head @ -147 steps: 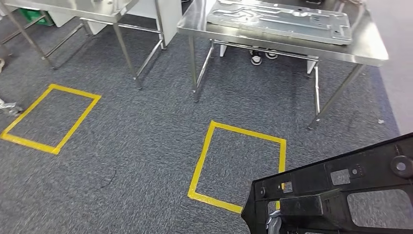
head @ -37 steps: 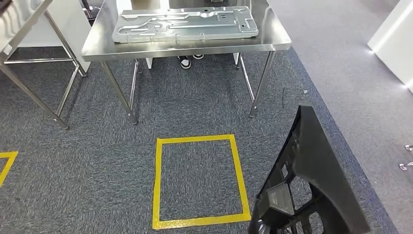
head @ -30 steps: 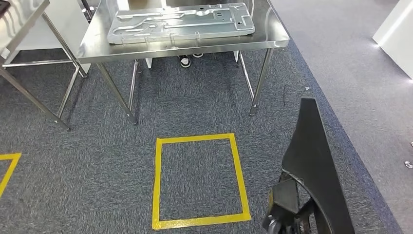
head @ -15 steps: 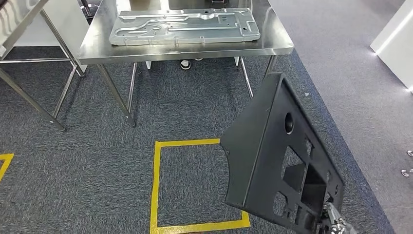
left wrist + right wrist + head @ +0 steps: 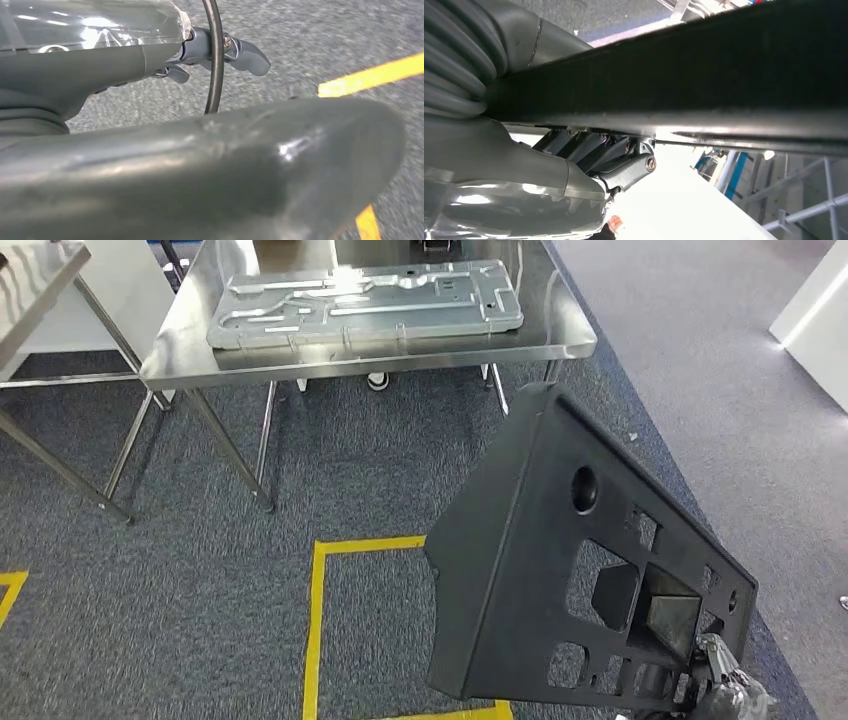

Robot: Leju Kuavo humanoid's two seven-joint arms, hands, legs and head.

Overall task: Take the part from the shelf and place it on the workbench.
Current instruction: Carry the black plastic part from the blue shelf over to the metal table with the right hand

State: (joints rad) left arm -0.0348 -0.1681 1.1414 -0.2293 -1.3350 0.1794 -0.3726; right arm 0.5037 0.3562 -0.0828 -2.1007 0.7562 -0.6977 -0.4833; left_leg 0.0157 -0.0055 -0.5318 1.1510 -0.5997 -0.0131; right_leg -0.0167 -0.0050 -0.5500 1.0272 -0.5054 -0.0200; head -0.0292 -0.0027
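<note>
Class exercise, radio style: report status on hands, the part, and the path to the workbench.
Right hand grips black part at its lower corner. Left hand open over the carpet. Workbench ahead already carries a metal panel.

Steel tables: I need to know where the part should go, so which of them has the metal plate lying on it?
The middle steel table, straight ahead beyond the yellow floor square; the metal plate covers part of its top. The other table, at far left, shows just a corner.

No legible text, label, brand, number or sign in any view — none on the black part (image 5: 560, 570), none on the metal plate (image 5: 365, 302) lying on the bench (image 5: 560, 335), upper centre. The yellow floor tape (image 5: 315, 620) carries no lettering.
</note>
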